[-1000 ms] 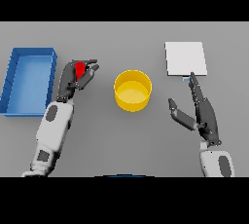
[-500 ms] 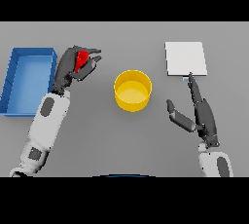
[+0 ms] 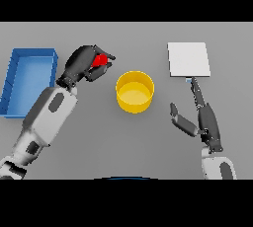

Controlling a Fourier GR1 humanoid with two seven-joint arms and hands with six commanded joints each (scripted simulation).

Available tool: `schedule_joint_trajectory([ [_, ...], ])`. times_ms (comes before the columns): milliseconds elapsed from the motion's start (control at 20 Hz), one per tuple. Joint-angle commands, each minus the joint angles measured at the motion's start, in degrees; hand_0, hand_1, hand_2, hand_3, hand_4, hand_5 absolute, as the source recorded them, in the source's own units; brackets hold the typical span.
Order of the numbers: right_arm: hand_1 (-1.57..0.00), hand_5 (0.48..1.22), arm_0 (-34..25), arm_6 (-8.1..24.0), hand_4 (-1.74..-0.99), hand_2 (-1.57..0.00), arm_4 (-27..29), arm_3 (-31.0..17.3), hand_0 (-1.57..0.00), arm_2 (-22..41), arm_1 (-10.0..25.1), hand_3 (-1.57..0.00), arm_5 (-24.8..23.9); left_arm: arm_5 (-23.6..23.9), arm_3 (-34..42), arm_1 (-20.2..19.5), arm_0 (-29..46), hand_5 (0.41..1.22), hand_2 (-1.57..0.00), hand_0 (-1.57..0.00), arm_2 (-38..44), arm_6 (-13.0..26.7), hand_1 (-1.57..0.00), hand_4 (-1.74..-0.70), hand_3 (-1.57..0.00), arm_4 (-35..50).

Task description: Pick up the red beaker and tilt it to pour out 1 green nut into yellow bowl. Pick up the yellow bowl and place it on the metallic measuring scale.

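Fingers of left hand (image 3: 81, 64) curled round red beaker (image 3: 100, 60) beside yellow bowl (image 3: 134, 91); right hand (image 3: 205, 120) spread.

Support surface: flat grey tabletop (image 3: 148, 142), plain and uniform across the view. Three items rest directly on it. Yellow bowl (image 3: 135, 91) stands upright near the centre, open side up. Blue tray (image 3: 28, 80) with raised walls lies at the left edge, well apart from the bowl. Metallic measuring scale (image 3: 188, 59), a pale square plate, lies flat at upper right, also apart from the bowl.
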State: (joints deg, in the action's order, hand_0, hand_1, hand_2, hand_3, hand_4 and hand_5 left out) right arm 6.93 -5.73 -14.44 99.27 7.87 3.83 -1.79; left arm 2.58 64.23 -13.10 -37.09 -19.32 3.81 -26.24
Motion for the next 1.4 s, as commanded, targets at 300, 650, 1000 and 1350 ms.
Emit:
schedule_joint_trajectory([
  [300,0.00,0.720,-1.26,0.59,-1.268,0.00,0.90,-0.60,0.00,-0.29,-0.40,0.00,0.34,-4.24,-6.16,-4.12,-10.99,1.186,-1.57,-1.57,-14.39,0.45,-1.57,-1.74,-1.57,-14.81],
  [650,0.00,0.671,-1.58,0.26,-1.237,0.00,0.61,-1.55,0.00,-0.96,-0.74,0.00,-0.85,-14.57,-12.26,-4.44,-21.54,1.214,-1.57,-1.57,-26.58,-2.28,-1.57,-1.67,-1.57,-22.67],
  [1000,0.00,0.648,-1.89,-0.25,-1.193,0.00,-0.14,-1.67,0.00,-0.70,-1.47,0.00,-1.85,-19.70,-17.28,-2.99,-29.74,1.219,-1.57,-1.57,-36.33,-3.82,-1.57,-1.72,-1.57,-27.83],
  [1350,0.00,0.624,-1.21,0.41,-1.169,0.00,-0.84,-0.99,0.00,-0.56,-1.33,0.00,-2.27,-18.04,-20.41,-1.91,-34.29,1.221,-1.57,-1.57,-47.16,-7.23,-1.57,-1.74,-1.57,-34.12],
])
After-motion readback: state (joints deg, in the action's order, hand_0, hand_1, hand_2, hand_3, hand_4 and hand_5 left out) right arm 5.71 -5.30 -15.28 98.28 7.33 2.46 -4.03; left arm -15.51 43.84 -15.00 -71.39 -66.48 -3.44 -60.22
